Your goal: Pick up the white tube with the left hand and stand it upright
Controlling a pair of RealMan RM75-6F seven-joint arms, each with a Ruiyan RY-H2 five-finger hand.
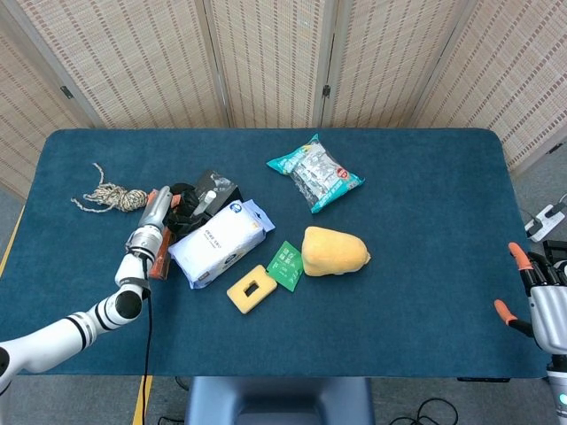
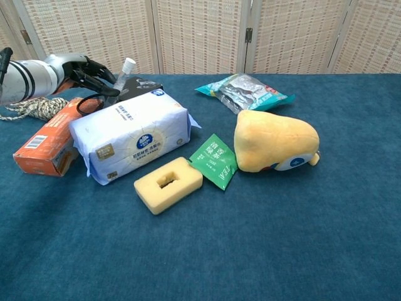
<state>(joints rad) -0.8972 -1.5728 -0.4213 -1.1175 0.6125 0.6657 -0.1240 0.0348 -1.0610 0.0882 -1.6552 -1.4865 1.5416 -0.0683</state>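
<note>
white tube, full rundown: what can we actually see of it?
The white tube shows best in the chest view: a pale, slightly see-through body with a white screw cap at its top end. It tilts, cap up and to the right, behind the tissue pack and beside a black packet. The left hand is at its lower part with dark fingers curled toward it; a firm grip cannot be confirmed. Its base is hidden. In the head view it is too small to read.
</note>
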